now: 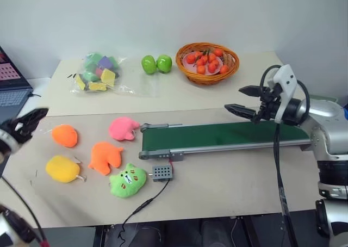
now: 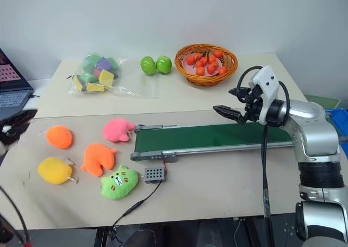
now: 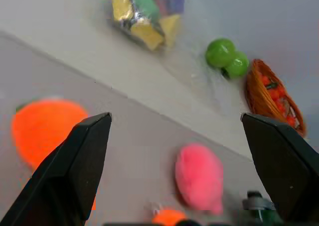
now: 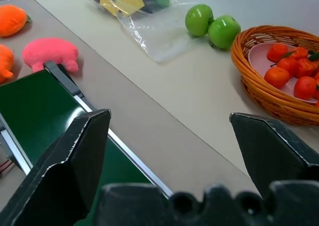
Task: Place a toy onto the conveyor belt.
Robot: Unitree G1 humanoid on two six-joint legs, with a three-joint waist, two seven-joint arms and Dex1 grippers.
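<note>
The toy (image 1: 63, 168), a small rounded yellow plush, lies on the table at the front left. The conveyor belt (image 1: 217, 135), dark green with grey rails, runs across the table's middle toward the right. My left gripper (image 1: 28, 123) hovers open at the table's left edge, above and left of the toy, holding nothing. In the left wrist view its fingers (image 3: 84, 156) stand wide apart over an orange plush (image 3: 42, 131). My right gripper (image 1: 235, 98) hangs open and empty above the belt's right part, pointing left.
Two orange plush toys (image 1: 64, 135) (image 1: 105, 156), a pink plush (image 1: 124, 128) and a green cat-face plush (image 1: 128, 180) lie around the toy. A grey control box (image 1: 162, 173) sits before the belt. Farther back stand a basket of small oranges (image 1: 207, 62), two green apples (image 1: 156, 64) and a bag of blocks (image 1: 98, 73).
</note>
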